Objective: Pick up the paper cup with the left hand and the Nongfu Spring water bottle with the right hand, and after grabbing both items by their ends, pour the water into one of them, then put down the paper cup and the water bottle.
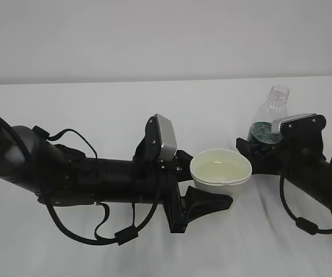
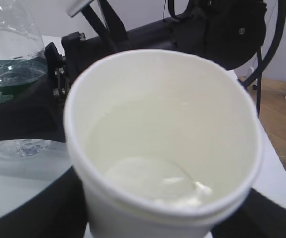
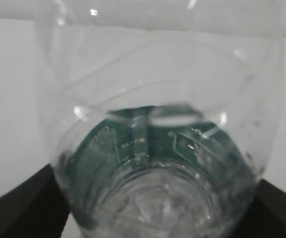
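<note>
The white paper cup (image 1: pixel 221 170) sits between the fingers of my left gripper (image 1: pixel 211 180), which is shut on its lower part. Pale water lies in the bottom of the cup (image 2: pixel 163 148), and it fills the left wrist view. To its right the Nongfu Spring water bottle (image 1: pixel 270 121) stands upright, uncapped, clear with a dark green label. My right gripper (image 1: pixel 257 151) flanks its lower half. In the right wrist view the bottle (image 3: pixel 158 163) fills the frame, with black fingers (image 3: pixel 19 208) at both bottom corners and a thin light gap on the left.
A white cloth (image 1: pixel 97 98) covers the table under both arms. The left arm (image 1: pixel 68 173) with looping cables lies low across the left half. In the left wrist view the table edge and a wooden floor (image 2: pixel 282 114) show at the right.
</note>
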